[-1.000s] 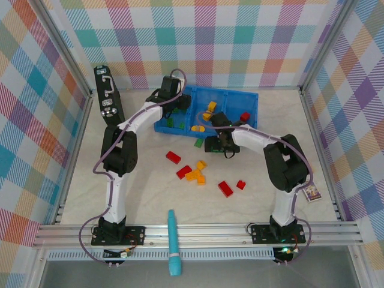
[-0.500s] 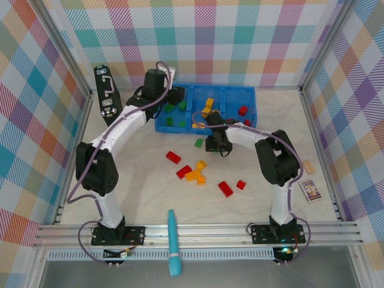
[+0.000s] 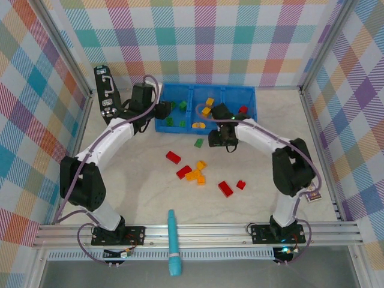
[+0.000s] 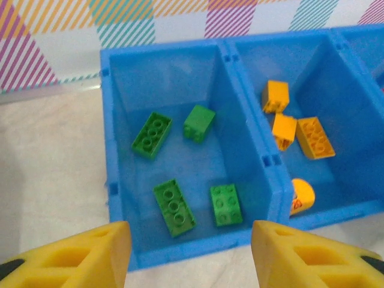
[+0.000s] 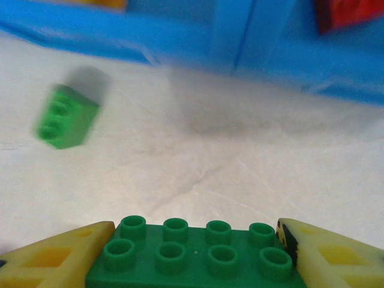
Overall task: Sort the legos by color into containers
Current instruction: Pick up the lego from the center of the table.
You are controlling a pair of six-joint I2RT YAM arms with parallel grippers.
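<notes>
We get bright, even, diffuse light from overhead in the top view. Shadows on the pale marbled tabletop (image 3: 138, 192) are faint and soft. Left wrist view is crisp, no glare inside the blue plastic tray (image 4: 168, 72). Right wrist view: the flat green eight-stud plastic brick (image 5: 192, 255) up close is sharp, but the small green brick (image 5: 65, 117) and the tray wall behind are smeared by blur.

Lab test cell: aluminium frame (image 3: 198, 231), plaid walls (image 3: 210, 42).
</notes>
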